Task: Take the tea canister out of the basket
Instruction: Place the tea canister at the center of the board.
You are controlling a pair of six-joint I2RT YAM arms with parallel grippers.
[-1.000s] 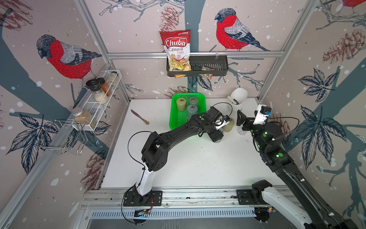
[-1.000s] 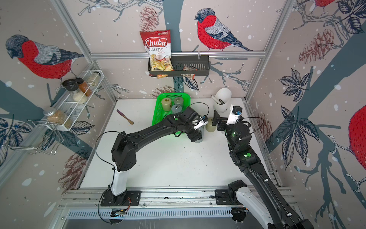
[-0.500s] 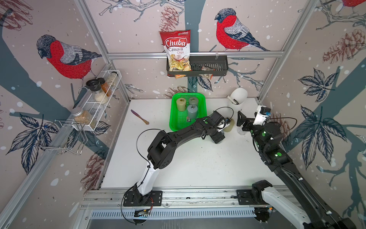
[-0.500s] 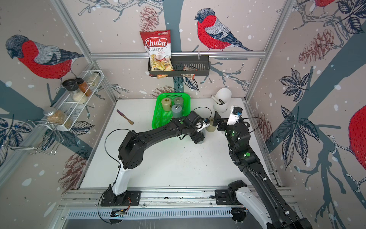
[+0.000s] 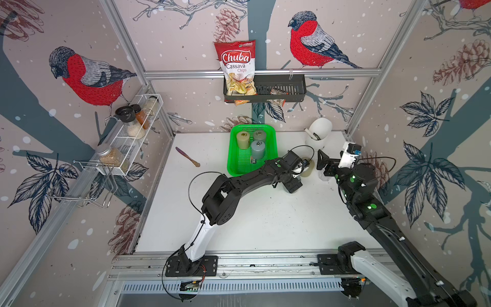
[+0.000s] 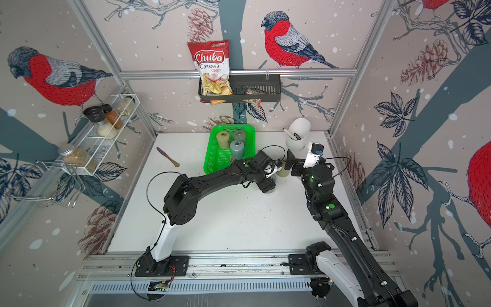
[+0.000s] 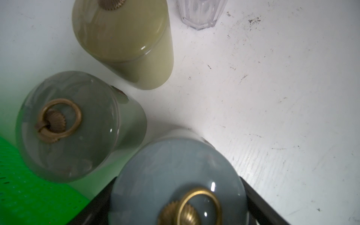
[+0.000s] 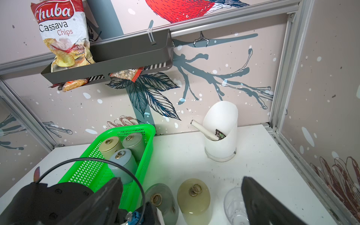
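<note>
Now one tea canister (image 7: 167,167) is pinched by the left gripper (image 7: 178,178) just outside the basket (image 5: 230,154) rim, two canisters (image 8: 193,198) stood beside it, three others (image 5: 258,150) kept inside, right gripper (image 8: 181,180) spread empty, table (image 5: 265,218) seen open in front.

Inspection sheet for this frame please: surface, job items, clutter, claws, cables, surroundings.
Surface: white table, dark scuffs, no spills seen.
Job's things: green basket holds three canisters; beige canister and grey-green canister stand on the table outside it.
Clutter: wooden spatula, clear glass, white holder.
Claws: left claw straddles blue-grey canister, grip not confirmable; right claw open, empty.
Cables: black cable loop arches over left arm's wrist.
Surroundings: black wall rack with chip bag; wire shelf with jars.
</note>
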